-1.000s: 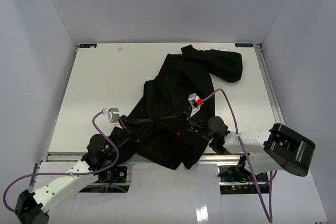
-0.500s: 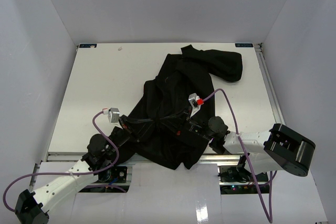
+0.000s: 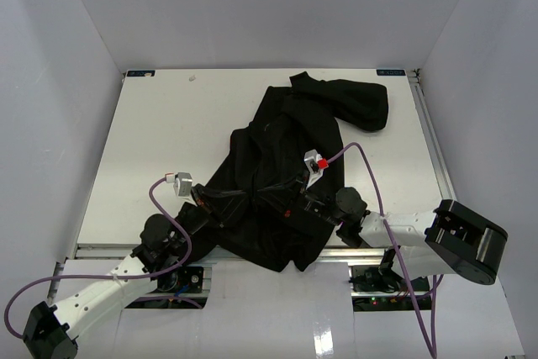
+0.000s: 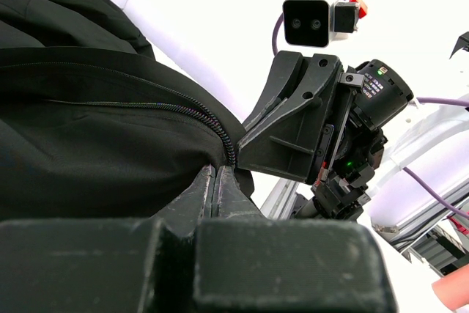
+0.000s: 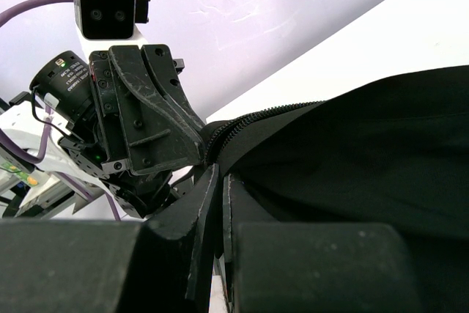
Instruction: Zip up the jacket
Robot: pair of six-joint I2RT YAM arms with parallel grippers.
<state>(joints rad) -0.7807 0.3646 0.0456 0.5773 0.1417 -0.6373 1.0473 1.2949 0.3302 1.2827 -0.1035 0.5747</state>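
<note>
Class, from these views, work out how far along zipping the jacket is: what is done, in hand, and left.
Done: the left gripper and right gripper are each shut on the jacket by the end of its zipper teeth, facing each other. In hand: that two-sided pinch. Left: drawing the zip up; the jacket lies crumpled, and no closed length can be confirmed.

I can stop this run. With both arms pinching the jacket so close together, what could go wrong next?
1. Both jaws, shut on the jacket near its zipper teeth, nearly touch; they might collide.
2. The jacket lies crumpled, so pulling may drag it instead of closing it.
3. The right arm's purple cable could snag fabric.
</note>
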